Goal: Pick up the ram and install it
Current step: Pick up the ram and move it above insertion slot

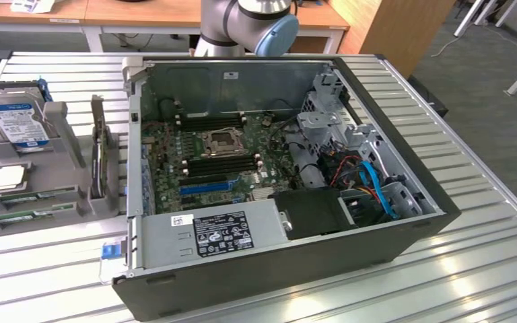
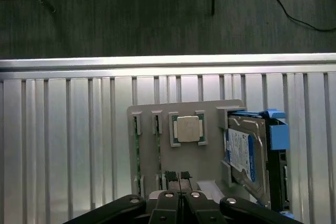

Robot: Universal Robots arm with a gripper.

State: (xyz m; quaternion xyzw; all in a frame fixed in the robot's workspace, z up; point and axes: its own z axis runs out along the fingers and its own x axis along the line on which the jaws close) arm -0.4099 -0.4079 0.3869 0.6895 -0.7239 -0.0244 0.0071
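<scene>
desk [image 1: 474, 269], notes keyed to the grey holder [image 1: 70, 202]. two ram sticks [image 1: 34, 196] stand on edge in slots at the holder's near edge; cannot tell which is the task's. cpu [image 1: 7, 176] sits just behind them, and the drive [image 1: 16, 124] stands at the holder's far end. a card [image 1: 101, 161] stands upright on the holder's side nearest the open case [image 1: 268, 276]. wrist view: tool [image 2: 179, 178] pressed together, pinching nothing, over the holder near the cpu.

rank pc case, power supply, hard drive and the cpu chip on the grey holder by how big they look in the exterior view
Largest to smallest:
1. pc case
2. power supply
3. hard drive
4. cpu chip
</scene>
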